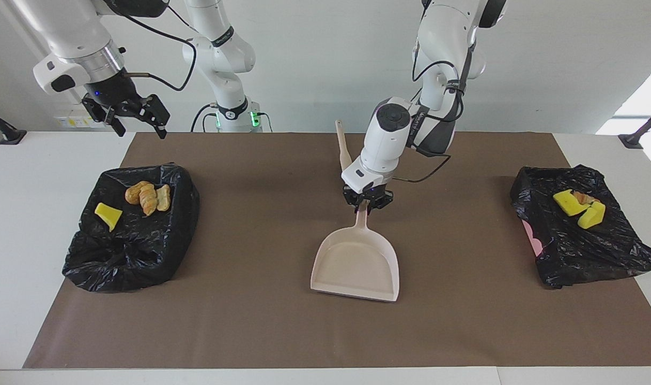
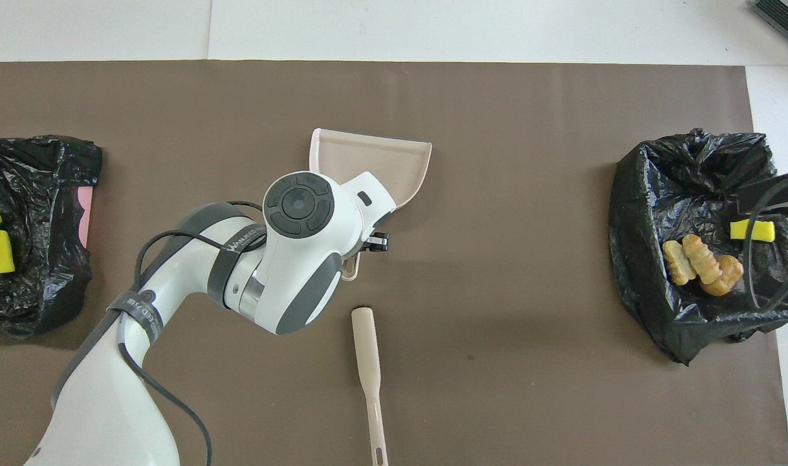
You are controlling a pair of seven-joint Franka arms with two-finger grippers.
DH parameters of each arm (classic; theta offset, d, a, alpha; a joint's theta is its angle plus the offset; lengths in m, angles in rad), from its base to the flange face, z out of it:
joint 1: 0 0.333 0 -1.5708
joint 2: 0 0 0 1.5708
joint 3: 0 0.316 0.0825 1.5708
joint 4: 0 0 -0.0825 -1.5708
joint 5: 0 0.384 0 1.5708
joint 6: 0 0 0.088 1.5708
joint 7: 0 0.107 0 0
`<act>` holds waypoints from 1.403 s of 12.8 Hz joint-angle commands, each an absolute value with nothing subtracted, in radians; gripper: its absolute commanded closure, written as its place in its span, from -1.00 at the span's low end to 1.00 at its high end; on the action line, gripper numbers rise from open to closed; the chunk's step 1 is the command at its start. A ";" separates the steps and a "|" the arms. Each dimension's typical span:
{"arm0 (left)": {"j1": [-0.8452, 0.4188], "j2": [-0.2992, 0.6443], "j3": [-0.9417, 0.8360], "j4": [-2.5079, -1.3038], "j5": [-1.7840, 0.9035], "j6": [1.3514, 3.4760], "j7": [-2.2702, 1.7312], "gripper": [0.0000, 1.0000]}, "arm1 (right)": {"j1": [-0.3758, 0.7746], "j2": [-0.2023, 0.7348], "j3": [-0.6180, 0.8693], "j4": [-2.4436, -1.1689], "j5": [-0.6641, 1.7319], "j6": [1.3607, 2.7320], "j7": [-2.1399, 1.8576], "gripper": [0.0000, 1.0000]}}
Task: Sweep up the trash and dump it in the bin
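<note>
My left gripper is shut on the handle of the empty cream dustpan. The pan sits low at the middle of the brown mat, mouth away from the robots. The cream brush lies on the mat nearer to the robots, partly covered by the left wrist in the facing view. The trash lies in two black-bagged bins. Bread lumps and a yellow wedge are in the bin at the right arm's end. Yellow wedges are in the bin at the left arm's end. My right gripper waits open, raised near its bin.
The brown mat covers most of the white table. A pink edge shows under the bag of the bin at the left arm's end. The right arm's cable hangs over its bin in the overhead view.
</note>
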State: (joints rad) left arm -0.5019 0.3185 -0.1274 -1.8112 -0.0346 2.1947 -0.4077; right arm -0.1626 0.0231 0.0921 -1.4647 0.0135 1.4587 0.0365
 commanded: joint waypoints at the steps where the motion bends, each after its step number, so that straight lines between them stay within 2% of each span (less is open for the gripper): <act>1: -0.526 0.342 -0.107 -1.795 -0.040 2.209 -0.426 1.00 | -0.166 0.023 0.097 -1.462 0.015 1.463 0.051 -1.00; 3: -0.546 0.347 -0.107 -1.807 -0.044 2.235 -0.518 1.00 | -0.166 0.023 0.097 -1.462 0.015 1.463 0.051 -1.00; 4: -0.557 0.348 -0.107 -1.807 -0.044 2.250 -0.605 0.81 | -0.166 0.023 0.097 -1.462 0.015 1.462 0.051 -1.00; 6: -0.557 0.347 -0.107 -1.802 -0.043 2.250 -0.684 -0.39 | -0.166 0.023 0.097 -1.462 0.015 1.462 0.051 -1.00; 7: -0.557 0.347 -0.106 -1.799 -0.038 2.243 -0.698 -0.87 | -0.166 0.023 0.097 -1.462 0.015 1.462 0.051 -1.00; 8: -0.546 0.344 -0.104 -1.799 -0.034 2.238 -0.698 -1.00 | -0.166 0.023 0.097 -1.462 0.015 1.462 0.051 -1.00; 12: -0.468 0.266 -0.078 -1.792 -0.002 2.166 -0.692 -1.00 | -0.166 0.023 0.097 -1.462 0.015 1.462 0.051 -1.00; 18: -0.243 0.120 -0.067 -1.809 0.044 1.978 -0.482 -1.00 | -0.166 0.023 0.097 -1.462 0.015 1.462 0.051 -1.00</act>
